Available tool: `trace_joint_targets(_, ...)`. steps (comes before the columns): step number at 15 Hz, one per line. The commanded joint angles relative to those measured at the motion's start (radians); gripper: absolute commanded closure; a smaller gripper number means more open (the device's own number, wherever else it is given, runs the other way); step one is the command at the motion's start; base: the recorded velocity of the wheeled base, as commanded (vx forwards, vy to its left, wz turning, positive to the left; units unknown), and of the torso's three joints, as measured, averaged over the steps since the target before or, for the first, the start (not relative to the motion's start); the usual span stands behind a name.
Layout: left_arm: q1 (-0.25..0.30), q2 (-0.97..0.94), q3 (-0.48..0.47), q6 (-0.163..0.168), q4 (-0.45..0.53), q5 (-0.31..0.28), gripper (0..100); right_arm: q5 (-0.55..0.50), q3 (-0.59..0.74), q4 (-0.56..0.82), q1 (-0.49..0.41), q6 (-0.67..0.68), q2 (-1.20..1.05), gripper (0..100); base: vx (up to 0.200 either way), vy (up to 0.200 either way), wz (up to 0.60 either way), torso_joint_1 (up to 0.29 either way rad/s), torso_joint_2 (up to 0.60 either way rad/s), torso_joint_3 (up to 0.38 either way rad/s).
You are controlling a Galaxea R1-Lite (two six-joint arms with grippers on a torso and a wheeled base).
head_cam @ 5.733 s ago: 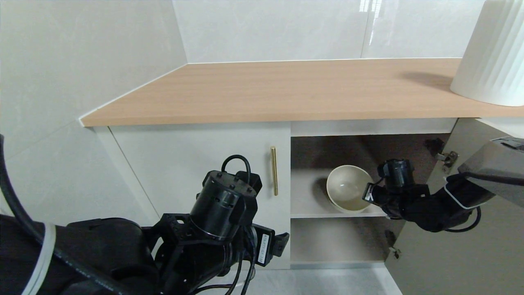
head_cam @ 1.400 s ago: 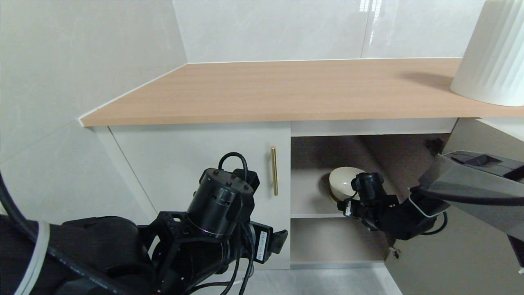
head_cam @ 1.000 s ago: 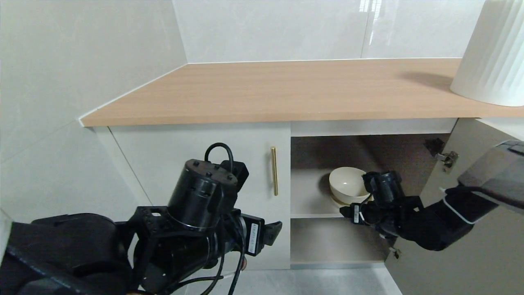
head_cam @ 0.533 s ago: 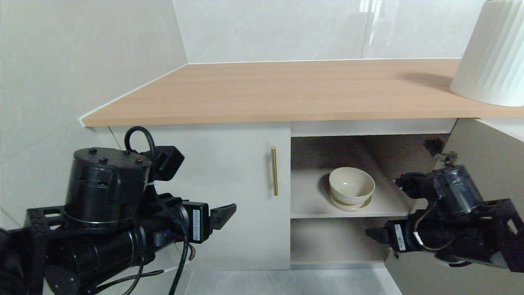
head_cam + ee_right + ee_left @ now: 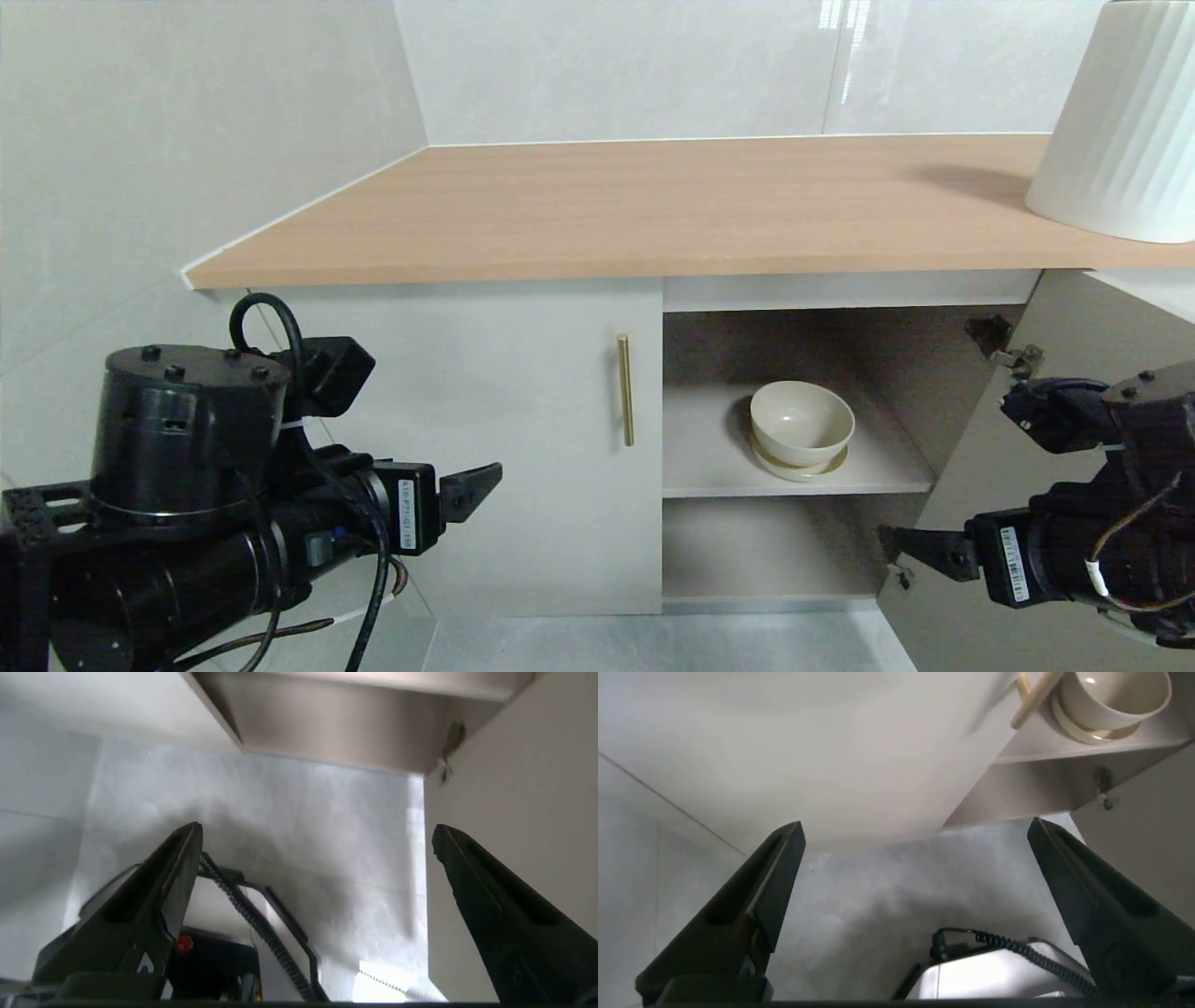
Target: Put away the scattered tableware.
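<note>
Placing step complete, arms withdrawn. The cream bowl (image 5: 801,426) stands upright on a saucer (image 5: 799,467) on the upper shelf (image 5: 709,462) of the cupboard, below the wooden bench (image 5: 607,205). Nothing touches it. The right claw (image 5: 910,541) hangs low in front of the open door (image 5: 980,467), outside the cupboard, and its wrist view shows the two fingers spread wide with nothing between them. The left claw (image 5: 478,483) is level with the closed door (image 5: 467,392) and well to the left of the brass handle (image 5: 625,389). It is likewise open and empty. A white ribbed vessel (image 5: 1120,121) stands at the right end of the bench. Judged from this layout, the bowl is put away, and what remains is either to shut the cupboard or to fetch further tableware, if any lies beyond these views. Shutting would call for the right claw to get behind the free edge of the open door and swing it across, keeping clear of the hinge (image 5: 1004,341) and the shelf front. Compared with the earlier frames, the bowl was held tilted at the cupboard mouth by the right claw and now rests level on the saucer. The right arm has drawn out of the cupboard and up to the right. The left arm has swung from in front of the closed door toward the left wall. The bench, vessel and doors stand as before.
</note>
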Motion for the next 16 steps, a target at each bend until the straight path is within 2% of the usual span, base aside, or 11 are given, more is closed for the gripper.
trace_joint_targets(1, -0.005, -0.003, 0.000, -0.001, 0.000, 0.003, 0, -0.002, 0.004, 0.008, 0.011, 0.000, -0.036, 0, -0.200, 0.000, 0.00, 0.002, 0.00, 0.002)
trace_joint_targets(16, -0.006, -0.009, 0.004, -0.001, 0.000, 0.005, 0, -0.006, -0.007, 0.122, 0.038, -0.011, -0.064, 0, -0.200, 0.000, 0.00, 0.000, 0.00, 0.003)
